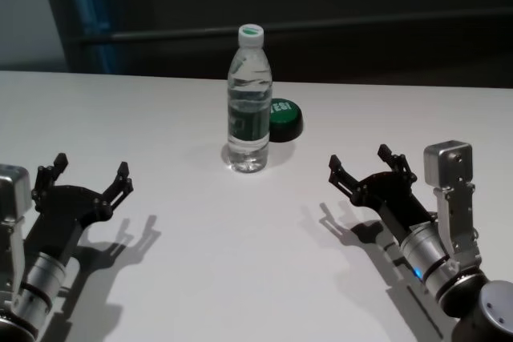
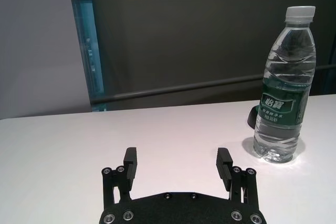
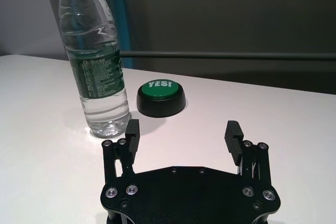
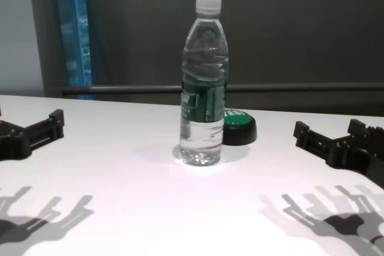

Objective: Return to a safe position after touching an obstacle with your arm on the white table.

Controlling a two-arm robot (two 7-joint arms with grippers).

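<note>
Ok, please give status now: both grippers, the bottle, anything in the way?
Left gripper open, right gripper open, both empty above the white table. Water bottle upright between them, untouched. Green button behind it.

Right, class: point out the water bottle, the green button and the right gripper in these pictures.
bottle [image 1: 248, 118], head view, on its dark green label.
button [image 3: 160, 85], right wrist view, on its green top.
right gripper [image 1: 370, 167], head view, midway between its open fingertips.

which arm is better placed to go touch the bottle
Right, probably. The right tool hovers open and nearer the bottle than the left tool, which sits farther out. The green button stands just behind the bottle on that side, so watch it.
</note>
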